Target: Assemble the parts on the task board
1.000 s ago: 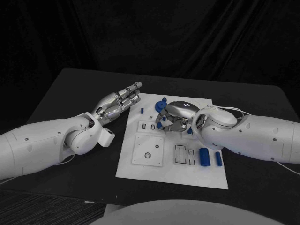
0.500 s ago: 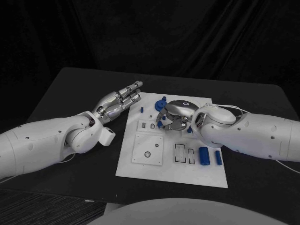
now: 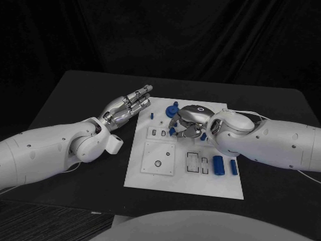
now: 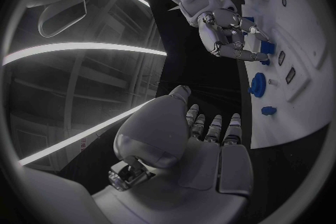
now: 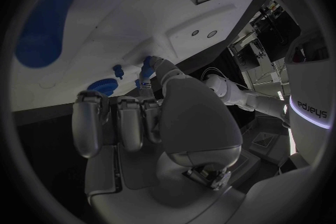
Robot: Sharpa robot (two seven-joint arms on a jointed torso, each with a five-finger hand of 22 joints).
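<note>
Looking at the task board, your right robot hand pinches a small blue part over its middle; your left robot hand hovers flat, fingers straight, empty, beside its left edge.

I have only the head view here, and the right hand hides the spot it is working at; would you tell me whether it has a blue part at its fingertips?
Observer: Yes. In the right wrist view, the thumb and a finger of the right hand hold a small blue part above the task board.
Operator: Thank you. Is anything tucked in the left hand?
Observer: No. The left wrist view shows the left hand with fingers straight and side by side, nothing in them, beside the board's edge.
</note>
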